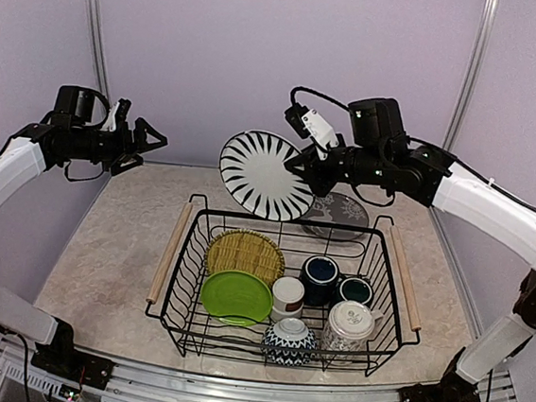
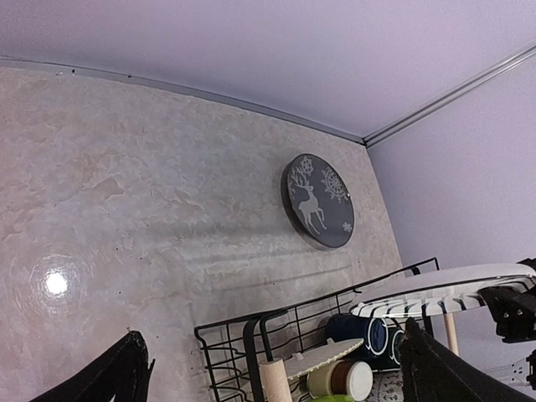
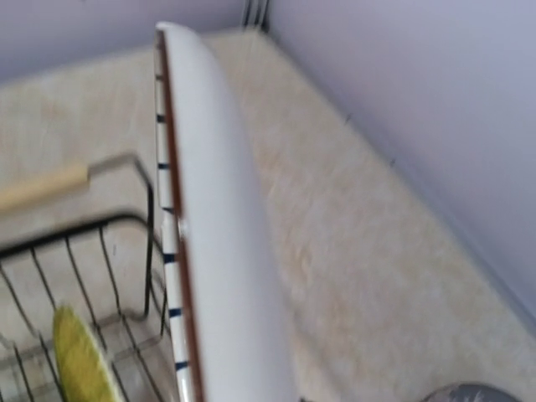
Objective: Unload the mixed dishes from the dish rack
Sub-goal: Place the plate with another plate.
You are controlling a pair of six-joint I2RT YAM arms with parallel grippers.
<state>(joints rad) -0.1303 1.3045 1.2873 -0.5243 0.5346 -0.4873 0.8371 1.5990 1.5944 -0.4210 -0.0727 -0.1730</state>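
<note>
Pinching the black-and-white striped plate (image 1: 256,174) by its right rim, right gripper (image 1: 302,166) held it on edge above the dish rack's (image 1: 174,282) far edge; judged stiff, glazed, slippery, breakable, best taken at the rim; left gripper (image 1: 151,149) spread, empty.

I can read no writing, brand, label or number in any of my three views. The only markings close to a sign are on the dark round plate (image 2: 318,201) lying on the table (image 2: 126,209): a white deer and snowflakes, which are pictures without letters.
</note>
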